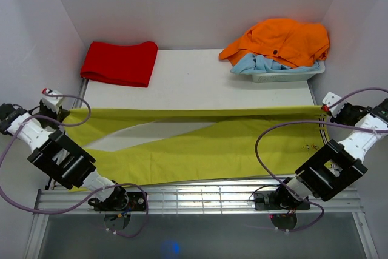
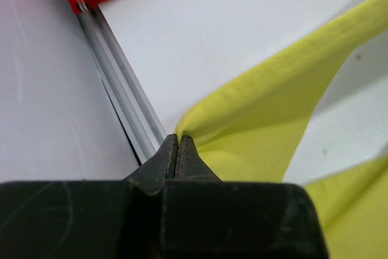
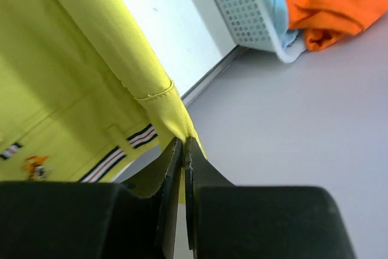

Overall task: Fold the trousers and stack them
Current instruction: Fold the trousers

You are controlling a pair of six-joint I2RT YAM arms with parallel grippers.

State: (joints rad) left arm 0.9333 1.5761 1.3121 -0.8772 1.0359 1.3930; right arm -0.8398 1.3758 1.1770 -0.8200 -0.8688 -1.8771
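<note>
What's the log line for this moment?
left gripper: shut on trousers, leg end | right gripper: shut on trousers, waist end | trousers: far edge stretched between both grippers

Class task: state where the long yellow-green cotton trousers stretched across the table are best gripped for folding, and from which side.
At the two far-edge corners, each from its outer end, as now: left gripper shut on the leg-end corner, right gripper on the waistband corner. The trousers span the table lengthwise, so end grips probably keep that edge taut.
</note>
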